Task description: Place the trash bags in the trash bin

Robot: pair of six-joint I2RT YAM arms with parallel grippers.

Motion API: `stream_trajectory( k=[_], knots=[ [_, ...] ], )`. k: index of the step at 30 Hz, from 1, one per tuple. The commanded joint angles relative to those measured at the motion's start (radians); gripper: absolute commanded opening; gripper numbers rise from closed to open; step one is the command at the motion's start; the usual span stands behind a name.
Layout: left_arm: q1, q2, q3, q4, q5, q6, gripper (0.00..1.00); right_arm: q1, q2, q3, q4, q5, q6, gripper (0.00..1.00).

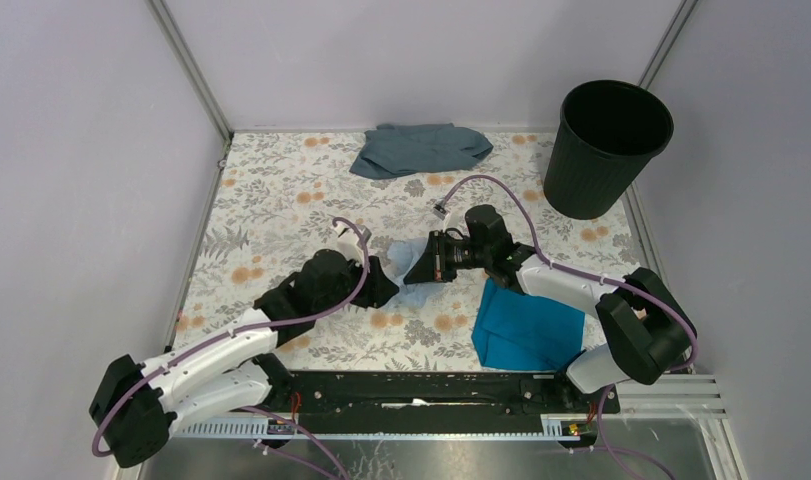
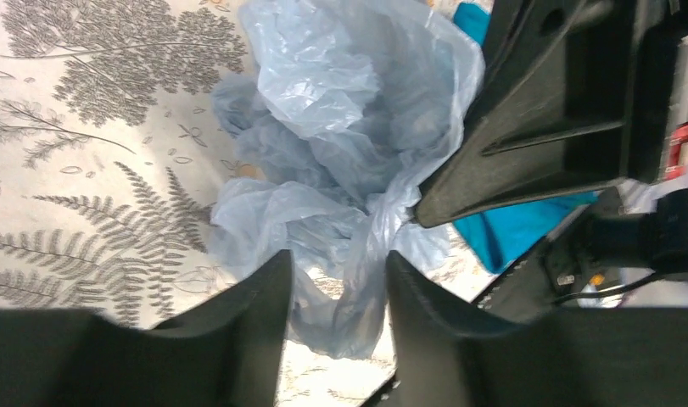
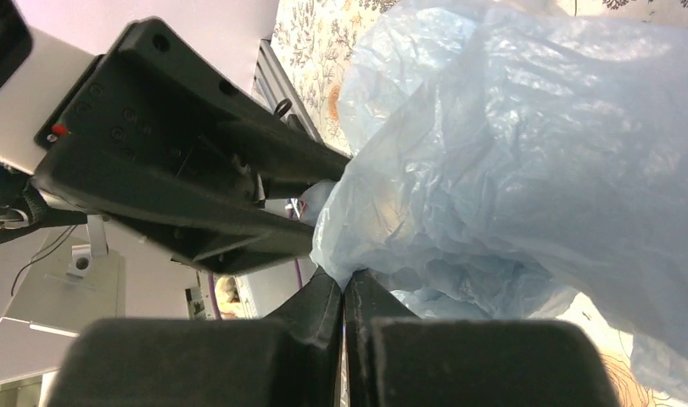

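trash bag [image 2: 340, 127] was pale blue, translucent, crumpled | right gripper [image 3: 344, 292] pinched its film | left gripper [image 2: 338, 259] stood parted astride it

On the floral table [image 1: 281, 190], a grey-blue cloth [image 1: 421, 148] lies at the far edge, a teal cloth [image 1: 526, 330] nearer.

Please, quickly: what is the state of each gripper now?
The left gripper: open, trash bag between its jaws.
The right gripper: closed on the trash bag.
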Motion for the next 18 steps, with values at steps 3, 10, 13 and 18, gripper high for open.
stream_trajectory(
  k=[3,10,13,18],
  knots=[
    [-0.003,0.044,0.055,0.007,-0.064,0.022,0.14,-0.003,-0.050,0.023,-0.097,0.045,-0.101,0.05],
    [-0.003,-0.058,0.035,0.022,-0.104,-0.036,0.00,0.045,-0.156,0.053,-0.436,0.357,-0.306,0.67],
    [-0.001,-0.081,0.036,0.034,-0.086,-0.068,0.00,0.111,-0.196,0.047,-0.457,0.460,-0.284,0.95],
    [-0.002,-0.099,0.032,0.064,-0.073,-0.101,0.00,0.136,-0.245,-0.029,-0.375,0.568,-0.181,1.00]
  ],
)
